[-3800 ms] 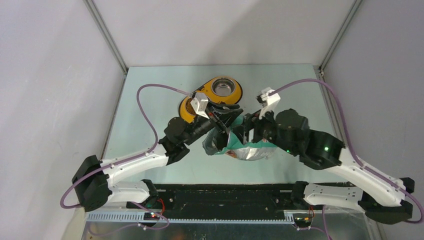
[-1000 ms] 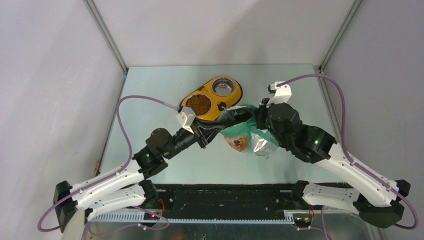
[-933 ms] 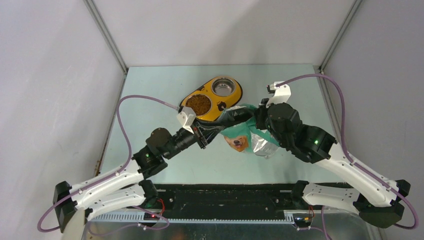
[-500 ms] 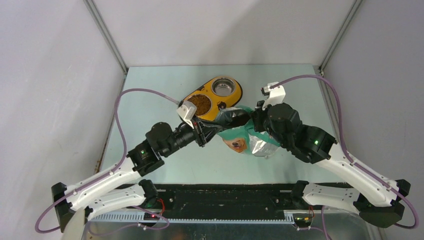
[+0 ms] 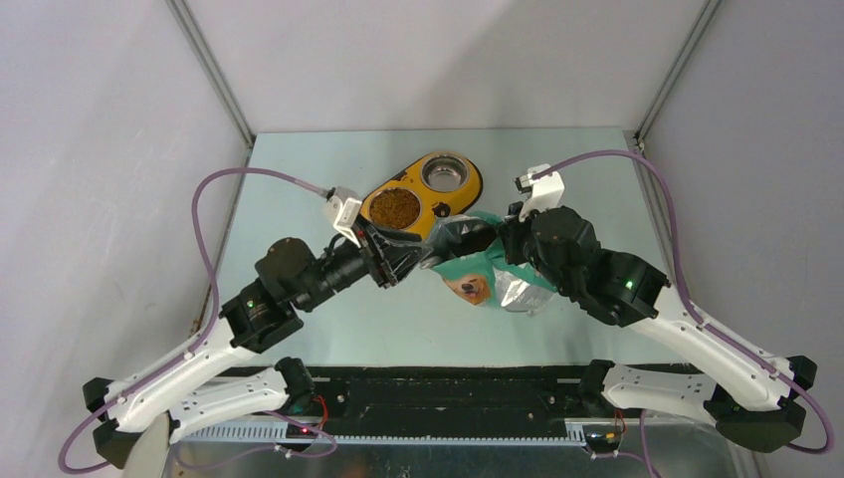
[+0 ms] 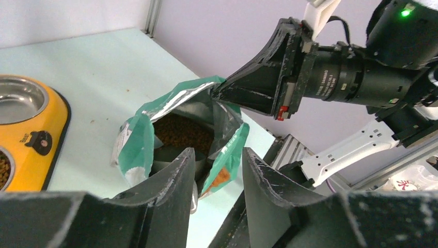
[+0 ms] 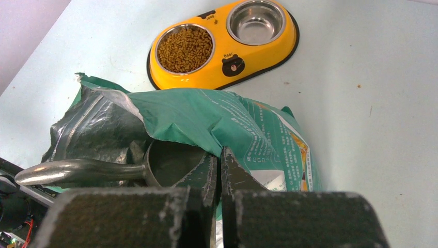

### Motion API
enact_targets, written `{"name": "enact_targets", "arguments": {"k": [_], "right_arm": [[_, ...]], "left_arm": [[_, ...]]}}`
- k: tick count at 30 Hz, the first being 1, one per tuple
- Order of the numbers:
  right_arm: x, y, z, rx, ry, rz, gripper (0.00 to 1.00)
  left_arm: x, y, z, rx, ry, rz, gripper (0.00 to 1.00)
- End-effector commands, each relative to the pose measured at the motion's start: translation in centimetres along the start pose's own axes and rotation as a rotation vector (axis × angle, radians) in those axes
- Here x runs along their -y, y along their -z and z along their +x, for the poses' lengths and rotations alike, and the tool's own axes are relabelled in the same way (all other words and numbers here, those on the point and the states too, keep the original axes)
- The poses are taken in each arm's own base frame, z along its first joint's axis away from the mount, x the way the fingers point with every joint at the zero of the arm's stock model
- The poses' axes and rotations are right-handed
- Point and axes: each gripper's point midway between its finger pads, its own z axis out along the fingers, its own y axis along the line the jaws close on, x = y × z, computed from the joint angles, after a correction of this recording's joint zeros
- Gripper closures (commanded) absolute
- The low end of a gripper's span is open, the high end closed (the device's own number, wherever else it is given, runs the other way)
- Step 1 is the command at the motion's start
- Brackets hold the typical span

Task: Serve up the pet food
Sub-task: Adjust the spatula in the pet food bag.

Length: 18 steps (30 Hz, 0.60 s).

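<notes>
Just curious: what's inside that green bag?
Brown kibble shows deep in the bag, and a metal scoop lies in its mouth. The folds hide how much kibble there is.

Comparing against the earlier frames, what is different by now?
The left arm swung back from over the yellow feeder toward the left, leaving pet food in it. The left gripper has widened and seems to have let go of the metal scoop, which rests in the mouth of the bag. The right gripper has closed on the bag's rim; the second bowl stays empty.
</notes>
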Motion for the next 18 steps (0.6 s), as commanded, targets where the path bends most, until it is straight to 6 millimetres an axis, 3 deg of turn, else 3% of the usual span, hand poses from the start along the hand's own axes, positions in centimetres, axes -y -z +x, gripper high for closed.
{"name": "enact_targets", "arguments": {"k": [1, 4, 7, 8, 9, 10, 11, 12, 13, 14, 15, 16, 17, 18], "right_arm": [[0.6, 0.7, -1.5, 0.044, 0.008, 0.017, 1.0], [0.4, 0.6, -1.4, 0.039, 0.023, 0.014, 1.0], [0.1, 0.5, -1.2, 0.033, 0.045, 0.007, 1.0], [0.1, 0.4, -1.1, 0.028, 0.052, 0.009, 1.0], [0.0, 0.4, -1.0, 0.022, 0.063, 0.008, 1.0], [0.1, 0.5, -1.0, 0.021, 0.068, 0.018, 1.0], [0.0, 0.4, -0.8, 0.012, 0.079, 0.022, 1.0], [0.2, 0.4, -0.8, 0.012, 0.084, 0.033, 1.0], [0.1, 0.4, -0.7, 0.007, 0.092, 0.037, 1.0], [0.3, 0.4, -0.7, 0.008, 0.094, 0.045, 1.0], [0.3, 0.3, -0.7, 0.005, 0.098, 0.05, 1.0], [0.4, 0.3, -0.6, 0.005, 0.099, 0.053, 1.0], [0.4, 0.4, -0.6, 0.005, 0.099, 0.054, 1.0], [0.5, 0.4, -0.7, 0.006, 0.098, 0.056, 1.0]], "left_arm": [[-1.1, 0.7, 0.5, -0.047, -0.018, -0.072, 0.56], [-1.2, 1.0, 0.4, -0.054, -0.02, -0.082, 0.56], [0.1, 1.1, -0.6, -0.07, -0.028, -0.039, 0.51], [-0.3, 1.0, 0.2, -0.12, -0.033, -0.058, 0.45], [0.7, 1.0, -0.6, -0.13, -0.033, -0.028, 0.42], [0.3, 0.7, 0.8, -0.204, -0.031, -0.049, 0.31], [1.1, 0.7, -0.4, -0.209, -0.028, -0.034, 0.23], [0.7, 0.4, 1.5, -0.306, -0.025, -0.056, 0.15], [1.3, 0.3, 0.3, -0.309, -0.024, -0.05, 0.13], [0.8, 0.1, 2.3, -0.415, -0.029, -0.071, 0.12], [1.5, 0.1, 1.3, -0.423, -0.042, -0.054, 0.11], [1.0, 0.2, 3.1, -0.523, -0.051, -0.069, 0.11], [1.4, 0.1, 2.2, -0.522, -0.055, -0.063, 0.11], [1.1, 0.2, 3.1, -0.575, -0.053, -0.08, 0.11]]}}
